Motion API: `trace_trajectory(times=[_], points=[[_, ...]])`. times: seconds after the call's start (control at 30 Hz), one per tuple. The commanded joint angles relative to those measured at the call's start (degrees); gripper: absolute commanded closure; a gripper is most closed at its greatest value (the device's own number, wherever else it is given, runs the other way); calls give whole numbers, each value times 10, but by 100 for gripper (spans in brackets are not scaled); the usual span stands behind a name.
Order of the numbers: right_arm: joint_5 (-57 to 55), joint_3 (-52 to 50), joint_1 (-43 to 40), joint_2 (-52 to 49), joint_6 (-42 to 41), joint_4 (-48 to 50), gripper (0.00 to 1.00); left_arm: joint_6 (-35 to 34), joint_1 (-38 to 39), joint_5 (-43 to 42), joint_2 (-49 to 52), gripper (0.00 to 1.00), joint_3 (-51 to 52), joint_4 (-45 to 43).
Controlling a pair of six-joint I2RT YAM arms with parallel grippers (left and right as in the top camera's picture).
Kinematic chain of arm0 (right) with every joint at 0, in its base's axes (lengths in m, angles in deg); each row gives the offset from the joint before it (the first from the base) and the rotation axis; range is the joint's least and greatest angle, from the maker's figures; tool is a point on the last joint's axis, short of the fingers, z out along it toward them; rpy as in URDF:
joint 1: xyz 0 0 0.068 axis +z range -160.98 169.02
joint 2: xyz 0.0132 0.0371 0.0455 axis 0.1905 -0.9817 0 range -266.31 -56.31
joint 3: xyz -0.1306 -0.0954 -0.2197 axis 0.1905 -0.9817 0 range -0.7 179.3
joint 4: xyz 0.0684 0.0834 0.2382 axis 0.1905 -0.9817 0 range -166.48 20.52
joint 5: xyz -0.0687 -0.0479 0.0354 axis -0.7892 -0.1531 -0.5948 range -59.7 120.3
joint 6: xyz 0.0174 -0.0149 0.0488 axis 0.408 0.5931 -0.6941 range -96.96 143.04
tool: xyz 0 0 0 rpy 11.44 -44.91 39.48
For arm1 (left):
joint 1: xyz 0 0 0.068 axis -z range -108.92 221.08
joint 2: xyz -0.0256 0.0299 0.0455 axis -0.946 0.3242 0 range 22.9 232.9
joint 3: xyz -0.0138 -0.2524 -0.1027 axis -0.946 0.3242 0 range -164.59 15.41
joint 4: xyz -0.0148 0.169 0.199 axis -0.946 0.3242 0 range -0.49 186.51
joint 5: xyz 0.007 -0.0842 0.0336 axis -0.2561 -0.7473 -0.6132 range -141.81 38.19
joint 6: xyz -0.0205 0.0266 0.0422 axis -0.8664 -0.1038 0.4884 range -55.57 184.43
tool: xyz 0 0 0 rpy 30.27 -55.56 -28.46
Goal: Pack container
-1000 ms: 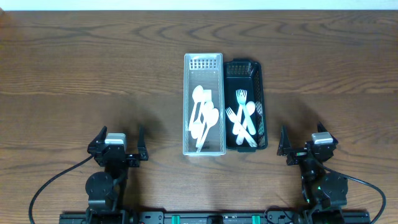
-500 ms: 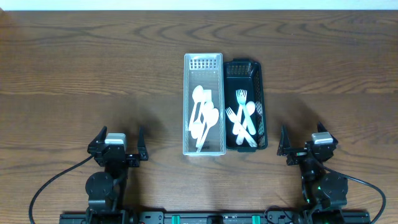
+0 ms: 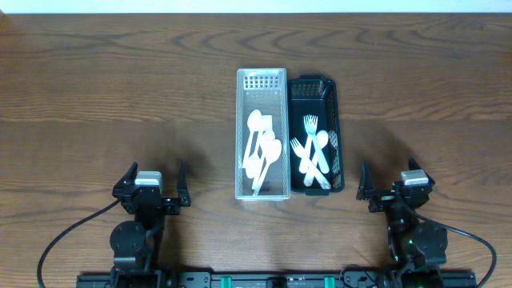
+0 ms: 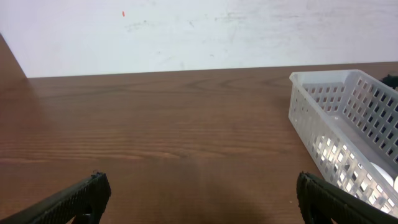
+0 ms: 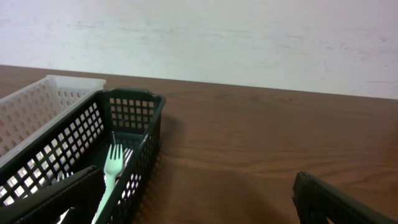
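A white perforated container [image 3: 262, 80] stands at the table's middle and holds several white plastic spoons [image 3: 261, 152]. A black perforated container [image 3: 314, 86] stands touching its right side and holds several white plastic forks [image 3: 314, 150]. My left gripper [image 3: 152, 188] is open and empty near the front edge, left of the containers. My right gripper [image 3: 394, 186] is open and empty near the front edge, right of them. The white container shows in the left wrist view [image 4: 348, 124]. The black container [image 5: 93, 149] and a fork [image 5: 111, 168] show in the right wrist view.
The wooden table [image 3: 120, 88] runs to a white wall at the back [image 4: 199, 31]. Black cables [image 3: 64, 236] trail from both arm bases at the front edge.
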Motion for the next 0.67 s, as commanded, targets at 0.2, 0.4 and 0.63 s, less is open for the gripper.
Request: trace_trajectory(times=[0.2, 0.4, 0.63], points=[[3, 0, -3, 3, 8, -4, 1, -5, -3, 1, -4, 2, 18, 4], [3, 0, -3, 3, 8, -4, 1, -5, -3, 1, -4, 2, 18, 4], [3, 0, -3, 3, 8, -4, 1, -5, -3, 1, -4, 2, 18, 4]])
